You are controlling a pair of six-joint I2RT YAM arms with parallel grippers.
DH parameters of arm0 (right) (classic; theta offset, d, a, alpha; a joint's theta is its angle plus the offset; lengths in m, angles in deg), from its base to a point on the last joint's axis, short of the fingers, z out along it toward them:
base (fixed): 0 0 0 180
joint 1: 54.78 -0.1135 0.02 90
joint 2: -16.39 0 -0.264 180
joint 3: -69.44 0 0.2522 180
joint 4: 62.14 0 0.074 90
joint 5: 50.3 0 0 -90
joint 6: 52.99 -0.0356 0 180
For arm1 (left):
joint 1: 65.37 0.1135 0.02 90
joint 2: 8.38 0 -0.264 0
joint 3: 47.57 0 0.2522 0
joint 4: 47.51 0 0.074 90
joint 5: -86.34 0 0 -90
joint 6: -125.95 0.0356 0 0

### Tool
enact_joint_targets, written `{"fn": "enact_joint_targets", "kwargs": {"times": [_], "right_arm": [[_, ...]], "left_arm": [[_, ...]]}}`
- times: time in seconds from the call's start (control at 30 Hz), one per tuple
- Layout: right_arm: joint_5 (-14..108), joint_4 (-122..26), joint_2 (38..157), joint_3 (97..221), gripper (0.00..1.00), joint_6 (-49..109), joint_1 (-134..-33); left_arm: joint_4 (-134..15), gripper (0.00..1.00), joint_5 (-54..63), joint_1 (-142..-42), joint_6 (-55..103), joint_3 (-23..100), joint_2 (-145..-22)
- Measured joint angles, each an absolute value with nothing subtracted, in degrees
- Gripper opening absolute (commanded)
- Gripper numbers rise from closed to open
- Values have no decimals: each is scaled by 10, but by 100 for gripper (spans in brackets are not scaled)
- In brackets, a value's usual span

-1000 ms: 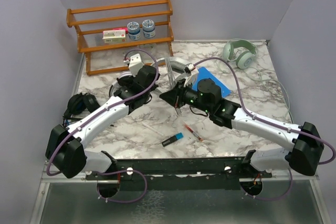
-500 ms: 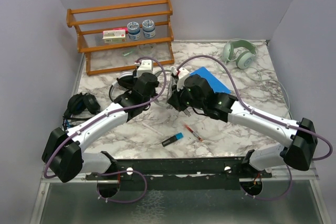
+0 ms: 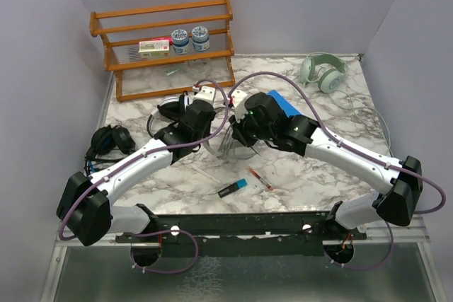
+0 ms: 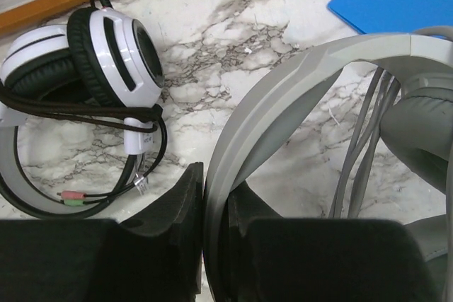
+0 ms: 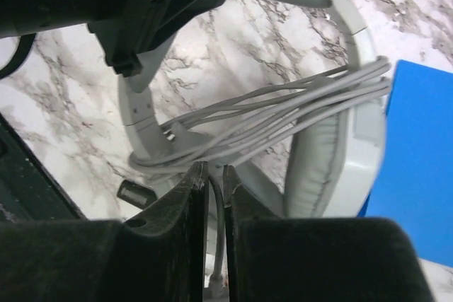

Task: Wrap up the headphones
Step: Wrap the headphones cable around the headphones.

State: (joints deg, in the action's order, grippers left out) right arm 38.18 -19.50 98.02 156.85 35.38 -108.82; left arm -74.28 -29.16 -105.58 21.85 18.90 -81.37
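Mid-surface, between the two arms: your left end effector (image 4: pixel 214 192) is clamped on the headband (image 4: pixel 283 97) of the pale grey headphones (image 3: pixel 239 148), which sit just beside the blue sheet (image 3: pixel 291 112). Your right end effector (image 5: pixel 216 175) has its fingers drawn narrow with a single strand of the cable (image 5: pixel 283 111) running between them. The rest of the cord is already looped in several turns across the frame, from one side of the band to the other.

Expect a light load. The band looks like stiff moulded plastic that will flex a little but hold its arch, so it makes the sound place to grip, as the left arm does now. The ear cushion (image 5: pixel 318 167) is soft and would squash and slip under the fingers. The cable is thin, limp and smooth: it will slide through a loose pinch and the turns may spring off if tension drops, so take it near its free end and keep it lightly taut.

The white-and-black pair (image 4: pixel 106 47) lies wrapped near the left arm, and the black pair (image 3: pixel 110 139) at the left edge of the marble surface (image 3: pixel 304 175)
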Motion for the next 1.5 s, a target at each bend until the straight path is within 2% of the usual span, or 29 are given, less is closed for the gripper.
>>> {"fn": "enact_joint_targets", "kwargs": {"times": [0.1, 0.2, 0.43, 0.63, 0.8, 1.07, 1.2, 1.37, 1.43, 1.5], "right_arm": [[365, -191, 978, 1568, 17, 372, -1084], [352, -185, 977, 1568, 2, 386, -1083], [339, -183, 977, 1568, 5, 401, -1075], [330, -190, 922, 1530, 19, 398, -1073], [289, -220, 800, 1460, 23, 379, -1074], [206, -263, 590, 1292, 49, 280, -1073], [192, -277, 525, 1240, 55, 239, -1073], [186, -312, 472, 1178, 59, 178, -1073], [190, -336, 446, 1134, 66, 154, -1073], [203, -366, 422, 1085, 81, 135, -1073]], "left_arm": [[-760, 0, -274, -1056, 224, 189, -815], [-770, 0, -262, -1056, 227, 189, -815], [-813, 0, -224, -1056, 220, 208, -830], [-843, 0, -217, -1056, 189, 240, -849], [-856, 0, -214, -1056, 171, 247, -855], [-873, 0, -177, -1056, 136, 275, -858], [-887, 0, -158, -1056, 111, 301, -858], [-905, 0, -141, -1056, 77, 334, -858], [-912, 0, -137, -1056, 68, 342, -858], [-918, 0, -134, -1056, 58, 349, -858]]}}
